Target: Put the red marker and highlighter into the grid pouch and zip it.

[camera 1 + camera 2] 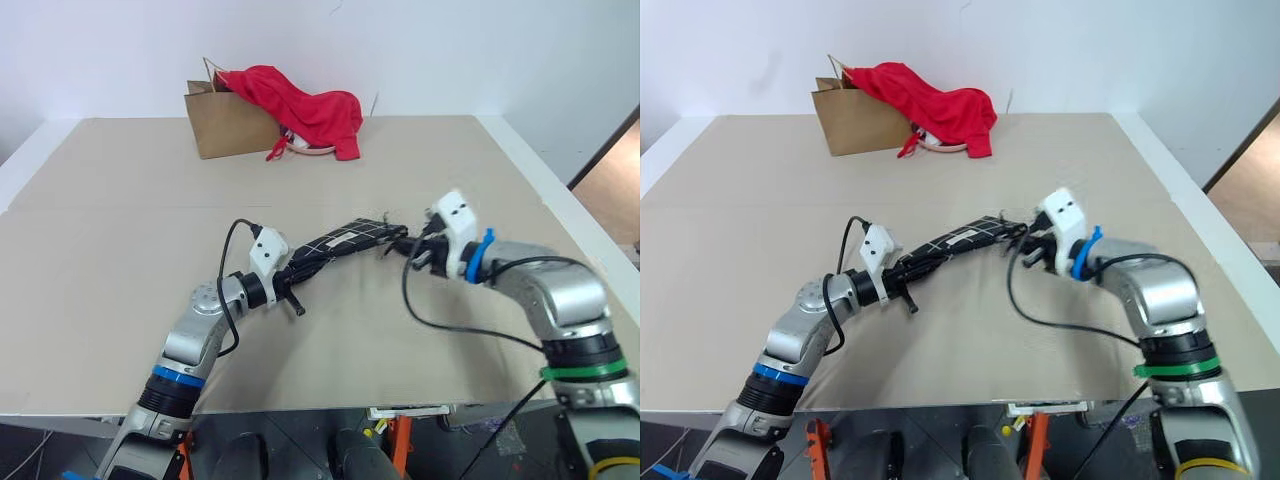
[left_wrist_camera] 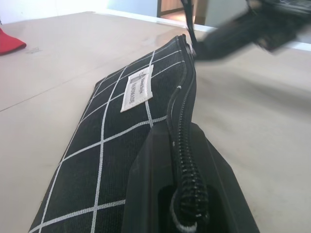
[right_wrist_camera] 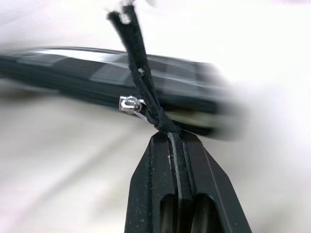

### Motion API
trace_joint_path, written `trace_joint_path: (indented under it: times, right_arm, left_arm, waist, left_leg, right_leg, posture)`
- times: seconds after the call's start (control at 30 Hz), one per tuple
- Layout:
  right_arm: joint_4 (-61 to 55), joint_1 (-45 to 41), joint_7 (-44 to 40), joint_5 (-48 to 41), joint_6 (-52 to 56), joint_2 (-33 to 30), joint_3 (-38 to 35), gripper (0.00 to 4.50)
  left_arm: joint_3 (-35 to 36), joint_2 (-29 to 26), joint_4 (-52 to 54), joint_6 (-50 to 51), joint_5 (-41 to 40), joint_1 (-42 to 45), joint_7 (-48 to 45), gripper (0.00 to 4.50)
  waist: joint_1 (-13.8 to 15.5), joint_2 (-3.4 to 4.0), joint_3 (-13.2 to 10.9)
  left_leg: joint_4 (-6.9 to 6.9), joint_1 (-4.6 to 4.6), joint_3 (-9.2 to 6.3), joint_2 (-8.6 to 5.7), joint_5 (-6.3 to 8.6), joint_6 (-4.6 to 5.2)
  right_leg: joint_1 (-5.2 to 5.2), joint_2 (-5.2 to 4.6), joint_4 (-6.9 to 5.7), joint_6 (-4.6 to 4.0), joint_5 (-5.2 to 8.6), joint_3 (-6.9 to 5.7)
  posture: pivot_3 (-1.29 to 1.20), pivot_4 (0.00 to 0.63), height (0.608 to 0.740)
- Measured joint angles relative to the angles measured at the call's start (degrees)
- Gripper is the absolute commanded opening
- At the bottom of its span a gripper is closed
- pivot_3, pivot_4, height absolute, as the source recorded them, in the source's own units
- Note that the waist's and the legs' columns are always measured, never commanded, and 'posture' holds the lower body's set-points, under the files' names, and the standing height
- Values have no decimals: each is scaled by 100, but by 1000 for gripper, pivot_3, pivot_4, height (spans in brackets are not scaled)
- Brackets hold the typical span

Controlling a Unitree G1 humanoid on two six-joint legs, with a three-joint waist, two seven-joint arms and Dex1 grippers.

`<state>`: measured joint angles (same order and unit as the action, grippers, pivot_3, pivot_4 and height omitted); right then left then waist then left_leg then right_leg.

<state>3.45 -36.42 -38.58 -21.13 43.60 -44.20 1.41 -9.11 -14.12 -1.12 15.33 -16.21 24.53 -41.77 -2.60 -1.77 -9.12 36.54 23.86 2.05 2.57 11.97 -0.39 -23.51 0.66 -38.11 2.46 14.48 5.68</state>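
The grid pouch (image 1: 340, 243), black with white grid lines and a small white label (image 2: 137, 88), hangs stretched above the table between my two grippers. My left gripper (image 1: 292, 272) is shut on the pouch's near end, its fingers (image 2: 160, 165) clamped along the zipper edge. At the far end my right gripper (image 1: 412, 247) is shut on the black zipper pull cord (image 3: 141, 82), with the small silver slider (image 3: 130, 104) just past its fingertips. The zipper line looks closed along the stretch I can see. The red marker and highlighter are out of view.
A brown paper bag (image 1: 225, 125) stands at the back of the tan table (image 1: 120, 230), with a red cloth (image 1: 305, 108) draped over it. The table's right edge (image 1: 560, 200) borders a white strip and floor beyond.
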Motion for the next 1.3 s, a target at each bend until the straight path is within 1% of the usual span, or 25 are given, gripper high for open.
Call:
trace_joint_path:
  times: [0.1,0.2,0.23,0.27,0.4,0.43,0.47,0.5,0.57,0.63,0.67,0.77,0.8,0.87,0.9,0.93,0.97,1.03,1.07,1.1,1.2,1.3]
  right_arm:
    - [100,-33,-122,76,-181,-15,-20,37]
    - [40,188,-295,58,-158,69,-1,944]
    - [-29,295,-390,-12,-82,138,13,1444]
    - [-137,387,-470,-127,42,207,12,1817]
    - [-453,459,-659,-401,292,289,-24,3643]
    - [-476,464,-748,-509,351,285,-125,3863]
    - [-524,521,-933,-724,478,176,-317,4405]
    - [-556,556,-1019,-812,532,108,-379,4405]
    - [-866,1156,-1733,-1342,754,-544,-914,4405]
    - [-949,1491,-2045,-1475,757,-869,-1216,4405]
    - [-1043,1826,-2271,-1531,685,-1077,-1452,4405]
    - [-1172,2565,-2656,-1595,476,-1297,-1879,4405]
    - [-1188,2709,-2717,-1596,429,-1301,-1988,4405]
    - [-1210,2969,-2783,-1597,296,-1311,-2219,4447]
    - [-1216,3018,-2787,-1597,250,-1311,-2271,4447]
    - [-1232,3074,-2780,-1597,198,-1311,-2352,4447]
    - [-1236,3113,-2754,-1596,148,-1310,-2426,4447]
    - [-1241,3123,-2722,-1594,73,-1299,-2455,4447]
    - [-1251,3134,-2704,-1587,23,-1270,-2453,4447]
    - [-1251,3146,-2669,-1563,-43,-1237,-2434,4447]
    - [-1224,3149,-2634,-1520,-133,-1232,-2397,4447]
    - [-1036,3110,-2632,-1447,-269,-1234,-2373,4447]
  left_arm:
    - [-10,15,12,-41,-1,10,-13,0]
    - [-8,-14,-7,-170,14,9,-90,0]
    - [-7,-24,-14,-225,23,9,-129,0]
    - [-8,-24,-25,-312,40,9,-162,0]
    - [-6,-21,-93,-552,40,9,-322,0]
    - [0,-22,-129,-614,30,12,-379,0]
    - [5,-13,-211,-688,3,32,-443,0]
    - [11,-21,-233,-715,-4,34,-475,0]
    - [71,-73,-418,-915,-62,137,-678,0]
    - [145,-113,-553,-1037,-77,218,-817,0]
    - [161,-114,-699,-1134,-85,334,-976,0]
    - [96,-155,-956,-1447,-124,474,-1451,0]
    - [66,-193,-1019,-1545,-119,491,-1588,0]
    - [-25,-266,-1245,-1777,-38,537,-1877,736]
    - [-40,-277,-1319,-1846,-2,540,-1944,1034]
    - [-94,-305,-1446,-1947,53,548,-2060,1531]
    - [-158,-337,-1542,-2011,95,547,-2197,1921]
    - [-236,-364,-1615,-2055,123,545,-2384,3020]
    - [-239,-356,-1621,-2119,167,544,-2368,3405]
    - [-221,-348,-1615,-2153,218,543,-2246,3890]
    - [-153,-343,-1492,-2059,190,481,-2108,3890]
    - [210,-348,-957,-1225,-294,276,-1699,3890]
  waist:
    - [-17,0,0]
    - [-9,0,0]
    - [-9,0,0]
    - [-9,2,-1]
    - [-1,3,-2]
    - [1,3,-2]
    - [17,3,-2]
    - [21,3,-2]
    - [105,5,-4]
    - [130,7,-3]
    - [131,6,-3]
    - [129,7,-3]
    - [113,7,-3]
    - [88,10,-1]
    - [79,10,-1]
    - [74,9,-2]
    - [74,9,-2]
    - [73,9,-2]
    - [73,8,-2]
    - [74,9,-2]
    - [73,9,-2]
    - [71,9,-2]
  left_leg:
    - [-4,-4,1,6,2,4]
    - [-8,-3,-6,7,2,4]
    - [-8,-3,-5,6,2,4]
    - [-8,-1,-4,5,2,4]
    - [-1,2,-3,-1,2,4]
    - [0,2,-2,-2,2,3]
    - [2,4,-3,-4,2,4]
    - [2,6,-5,-5,2,4]
    - [4,20,-25,-12,3,4]
    - [5,24,-29,-14,4,6]
    - [6,25,-32,-14,6,7]
    - [6,23,-35,-14,5,7]
    - [6,21,-35,-11,5,7]
    - [6,12,-34,-10,4,7]
    - [6,8,-35,-9,3,6]
    - [6,3,-36,-8,2,5]
    - [7,0,-36,-8,0,7]
    - [7,0,-36,-8,-3,7]
    - [9,0,-36,-7,-3,7]
    - [9,0,-35,-7,-3,7]
    - [9,2,-33,-6,-3,7]
    - [8,5,-35,-1,-2,7]
  right_leg:
    - [-1,7,0,-3,2,5]
    - [0,8,-1,-9,4,-3]
    - [-1,7,-1,-13,2,-2]
    - [-2,5,-2,-15,0,-1]
    - [0,-3,-1,-8,0,-1]
    - [1,-4,0,-6,0,-1]
    - [2,-6,0,-4,0,-2]
    - [3,-6,0,-3,0,-4]
    - [2,-7,5,-9,3,-17]
    - [2,-8,7,-10,4,-19]
    - [3,-7,8,-10,4,-22]
    - [4,-3,7,-2,10,-24]
    - [3,1,7,13,19,-22]
    - [6,4,4,12,17,-19]
    - [8,4,3,11,16,-19]
    - [12,7,2,8,13,-20]
    - [14,7,1,7,11,-20]
    - [15,7,1,7,7,-20]
    - [16,7,2,7,7,-20]
    - [16,6,2,9,7,-19]
    - [15,5,2,12,8,-14]
    - [13,5,1,15,12,-18]
  posture:
    - [0,150,740]
    - [0,150,740]
    - [0,150,740]
    - [0,150,740]
    - [0,150,740]
    - [0,150,740]
    - [0,150,740]
    - [0,150,740]
    - [0,150,740]
    - [0,150,740]
    - [0,150,740]
    - [0,150,740]
    - [0,150,740]
    - [0,150,740]
    - [0,150,740]
    - [0,150,740]
    - [0,150,740]
    - [0,150,740]
    - [0,150,740]
    - [0,150,740]
    - [0,150,740]
    - [0,150,740]
